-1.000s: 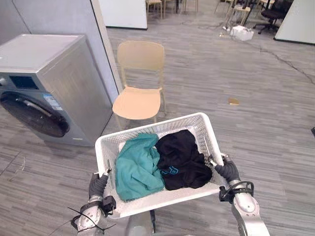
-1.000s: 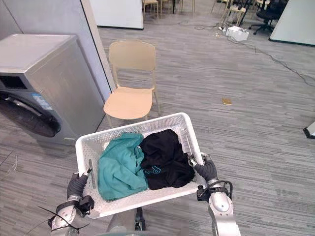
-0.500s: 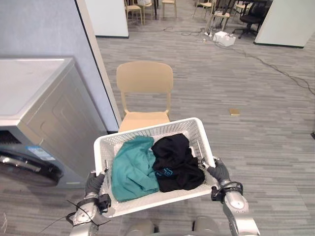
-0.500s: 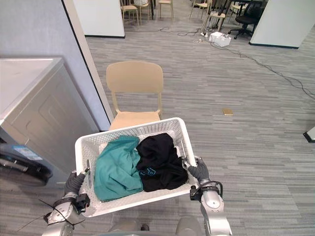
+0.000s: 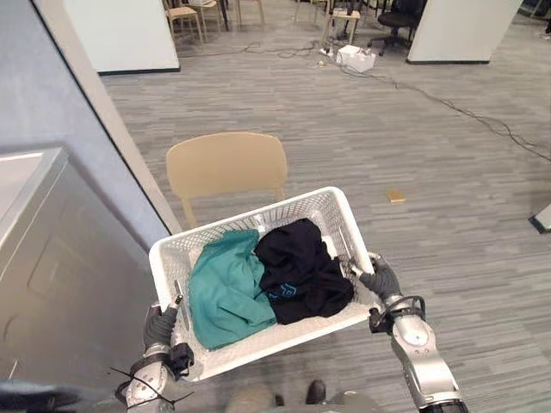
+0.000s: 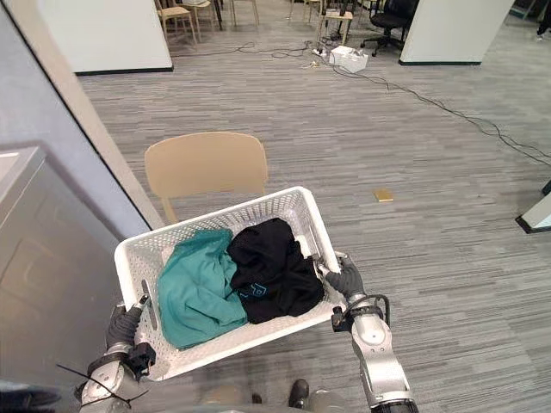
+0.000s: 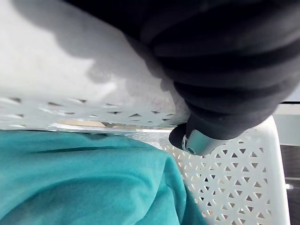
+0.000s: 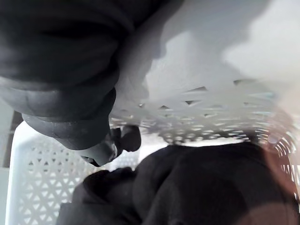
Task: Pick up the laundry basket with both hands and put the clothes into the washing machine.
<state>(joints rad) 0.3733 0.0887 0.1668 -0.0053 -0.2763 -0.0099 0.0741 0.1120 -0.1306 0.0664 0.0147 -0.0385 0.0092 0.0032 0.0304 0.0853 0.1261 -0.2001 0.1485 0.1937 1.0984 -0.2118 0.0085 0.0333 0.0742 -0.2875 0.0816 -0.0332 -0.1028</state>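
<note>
Two-handed carry step now, gripping the laundry basket (image 5: pixel 284 335) by its side rims with curled fingers of left hand (image 5: pixel 159 327) and right hand (image 5: pixel 380 280), holding it, clothes (image 5: pixel 301 271) inside, up in front of the chair (image 5: pixel 225 163); next, likely setting it down on the chair, keeping level.
</note>
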